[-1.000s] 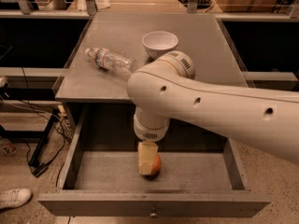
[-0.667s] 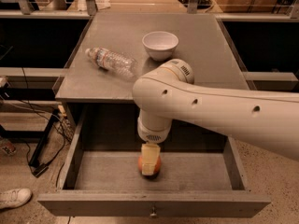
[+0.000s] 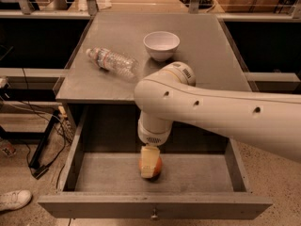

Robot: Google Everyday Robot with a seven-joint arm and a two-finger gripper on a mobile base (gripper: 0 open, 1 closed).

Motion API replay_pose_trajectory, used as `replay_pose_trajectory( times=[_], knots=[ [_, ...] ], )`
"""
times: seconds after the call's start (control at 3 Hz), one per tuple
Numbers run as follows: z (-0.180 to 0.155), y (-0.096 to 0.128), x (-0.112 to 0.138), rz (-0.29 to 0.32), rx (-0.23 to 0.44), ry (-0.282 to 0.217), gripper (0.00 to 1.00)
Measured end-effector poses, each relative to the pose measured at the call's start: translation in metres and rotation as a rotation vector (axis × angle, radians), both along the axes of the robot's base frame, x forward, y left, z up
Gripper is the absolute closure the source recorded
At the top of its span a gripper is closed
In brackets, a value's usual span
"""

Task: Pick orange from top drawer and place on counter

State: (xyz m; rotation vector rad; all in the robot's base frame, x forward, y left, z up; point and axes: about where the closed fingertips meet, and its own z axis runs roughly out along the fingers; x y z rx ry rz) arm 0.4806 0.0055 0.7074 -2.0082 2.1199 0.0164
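Observation:
The top drawer [image 3: 94, 205] is pulled fully open below the counter [image 3: 211, 65], with its small metal knob [image 3: 154, 215] at the front. The orange [image 3: 158, 166] rests on the drawer's grey floor near the front middle. My gripper [image 3: 149, 161] reaches straight down into the drawer from the big white arm [image 3: 211, 112]. It sits right on the orange and covers most of its left side. The arm crosses over the front edge of the counter from the right.
A white bowl [image 3: 161, 44] stands on the counter behind the arm. A clear plastic bottle [image 3: 112, 61] lies on its side at the counter's left. Drawer walls [image 3: 237, 166] flank the gripper. Cables and a white shoe [image 3: 14, 199] lie on the floor at left.
The arm's elbow has moved towards the front, uncovering the white bowl. The gripper has stayed on the orange on the drawer floor.

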Motion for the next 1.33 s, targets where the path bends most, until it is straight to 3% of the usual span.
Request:
replay_pose_trajectory(
  times=[1.33],
  knots=[
    [-0.035,0.009,0.005,-0.033,0.068,0.059,0.0]
  ],
)
